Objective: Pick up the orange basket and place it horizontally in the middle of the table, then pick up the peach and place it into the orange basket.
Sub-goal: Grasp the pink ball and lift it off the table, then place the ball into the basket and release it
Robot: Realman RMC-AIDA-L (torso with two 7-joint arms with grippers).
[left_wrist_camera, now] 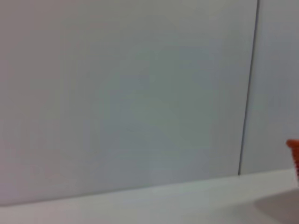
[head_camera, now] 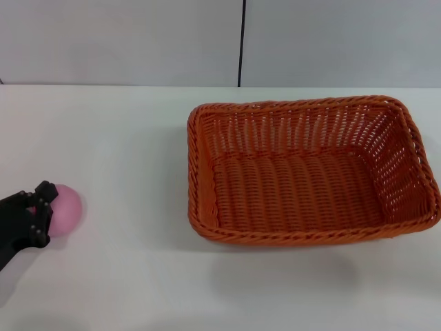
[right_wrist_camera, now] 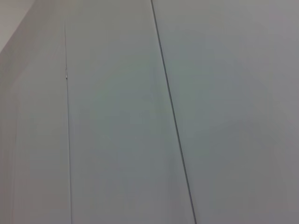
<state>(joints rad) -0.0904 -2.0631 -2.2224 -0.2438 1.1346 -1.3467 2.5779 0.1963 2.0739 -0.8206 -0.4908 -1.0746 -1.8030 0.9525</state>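
The orange basket [head_camera: 310,172] lies lengthwise across the middle-right of the white table [head_camera: 124,138], open side up and empty. A corner of the orange basket [left_wrist_camera: 294,156] also shows in the left wrist view. The peach [head_camera: 67,209], a pale-pink ball, rests on the table at the far left. My left gripper [head_camera: 45,214] is black and comes in from the left edge. It is nearly closed, its two fingertips straddling the peach's left side, most of the peach lying beyond them. My right gripper is out of view.
A grey panelled wall [head_camera: 124,41] with a dark vertical seam [head_camera: 241,41] runs behind the table's far edge. The right wrist view shows only that wall [right_wrist_camera: 210,93].
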